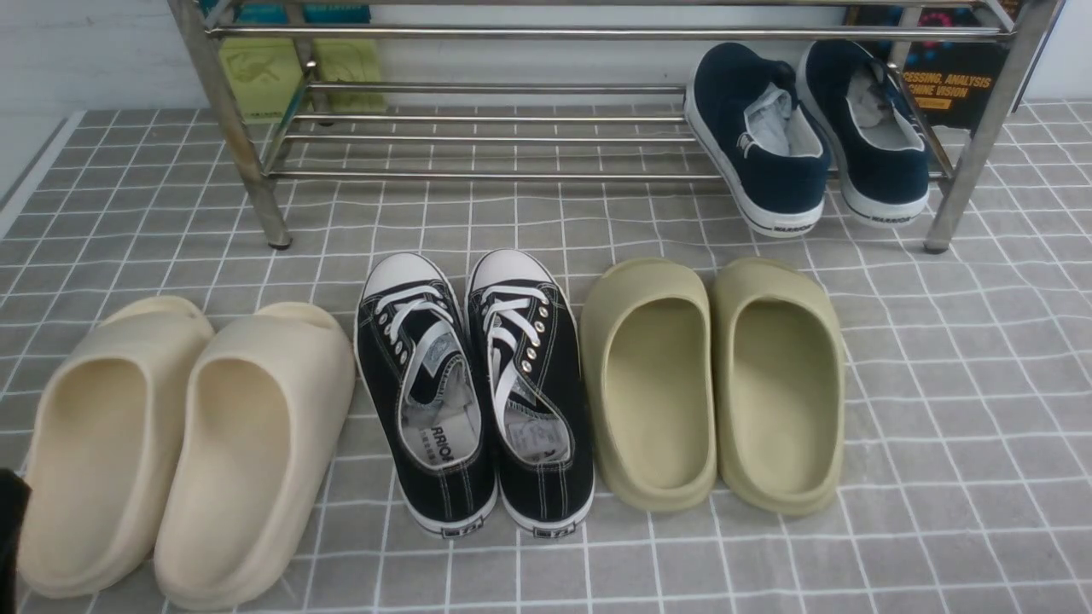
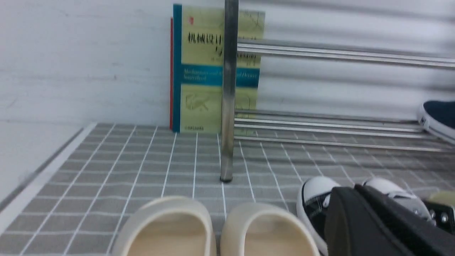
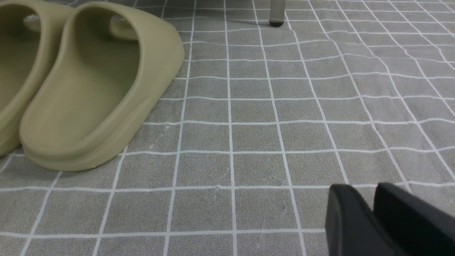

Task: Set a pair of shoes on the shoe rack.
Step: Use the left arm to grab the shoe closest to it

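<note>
"ANALYSIS", "VISION" on dark book [image 1: 964, 64]

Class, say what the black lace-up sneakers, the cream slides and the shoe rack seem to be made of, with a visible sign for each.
Black sneakers: probably matte canvas with white rubber-like toe caps; woven look, white stitching.
Cream slides: seemingly moulded foam, matte; thick, seamless, rounded walls.
Shoe rack: polished metal tubing; silvery, reflective bars.

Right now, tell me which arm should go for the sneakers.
Left, probably. The left gripper sits some way from the sneakers, whose toe caps show in its wrist view. The right gripper sees only the olive slides and checked cloth, so it looks further off.
</note>
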Tool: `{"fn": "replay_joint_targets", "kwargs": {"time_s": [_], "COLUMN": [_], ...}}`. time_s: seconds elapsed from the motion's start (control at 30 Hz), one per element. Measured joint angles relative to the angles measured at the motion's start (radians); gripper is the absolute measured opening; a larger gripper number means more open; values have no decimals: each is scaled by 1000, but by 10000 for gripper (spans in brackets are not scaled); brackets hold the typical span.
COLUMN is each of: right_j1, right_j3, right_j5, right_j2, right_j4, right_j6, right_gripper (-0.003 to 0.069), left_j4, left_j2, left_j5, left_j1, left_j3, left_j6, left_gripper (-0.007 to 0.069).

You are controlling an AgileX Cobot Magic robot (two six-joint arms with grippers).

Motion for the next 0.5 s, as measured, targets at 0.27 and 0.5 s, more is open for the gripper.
{"fn": "replay_joint_targets", "kwargs": {"time_s": [0.27, 0.5], "right_j1": [0, 0], "right_j3": [0, 0], "right_j5": [0, 0], "right_j2": [0, 0], "right_j4": [0, 0], "right_j6": [0, 0], "right_gripper": [163, 170], "left_j4": [-57, -62], "left_j2": [0, 5], "left_j5": [-421, -262], "left_j1": [0, 0], "left_j3": [0, -196], "left_j6": [-277, -374], "left_gripper": [21, 21]}}
